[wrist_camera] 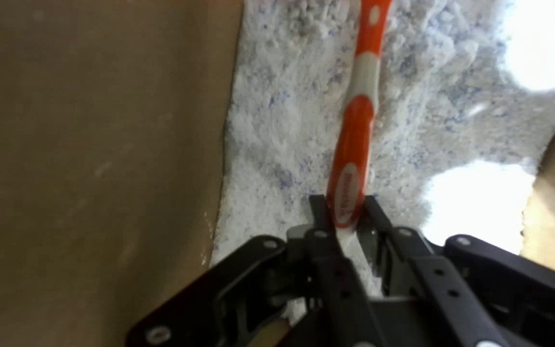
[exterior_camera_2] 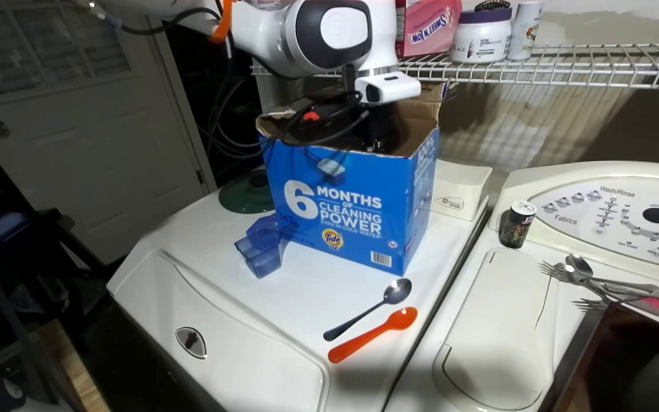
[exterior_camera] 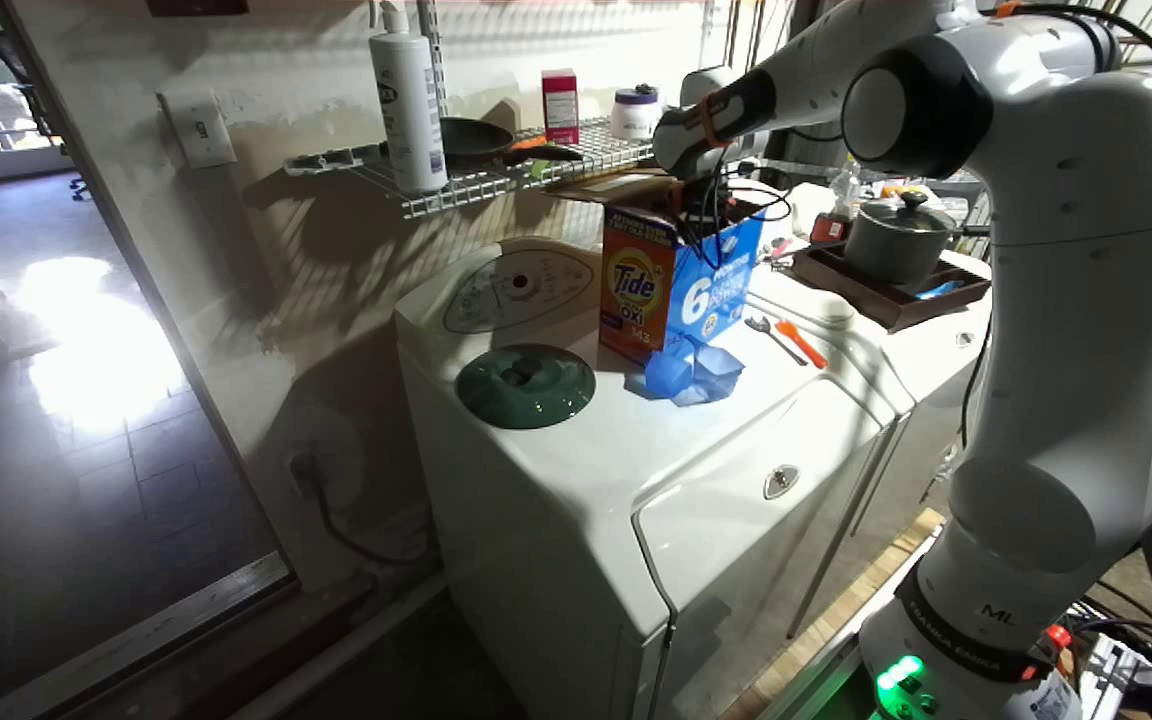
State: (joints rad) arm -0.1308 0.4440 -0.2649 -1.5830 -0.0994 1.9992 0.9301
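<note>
In the wrist view my gripper (wrist_camera: 345, 209) is closed around the near end of an orange and white handle (wrist_camera: 358, 125). The handle's far end runs out of the top of that view. White detergent powder (wrist_camera: 277, 159) with blue specks lies beneath it. A brown cardboard wall (wrist_camera: 99, 144) stands to the left. In both exterior views the gripper reaches down into an open blue and orange Tide box (exterior_camera: 636, 295) (exterior_camera_2: 358, 223), whose walls hide the fingertips and the handle. A translucent blue scoop (exterior_camera: 696, 375) (exterior_camera_2: 264, 254) sits on the machine top beside the box.
A green lid (exterior_camera: 526, 385) lies on the washer. A dark spoon (exterior_camera_2: 364, 315) and an orange spoon (exterior_camera_2: 372, 337) lie before the box. A wire shelf (exterior_camera: 496, 175) holds a pan (exterior_camera: 471, 140) and bottles. A grey pot (exterior_camera: 899, 240) stands in a brown tray (exterior_camera: 871, 300).
</note>
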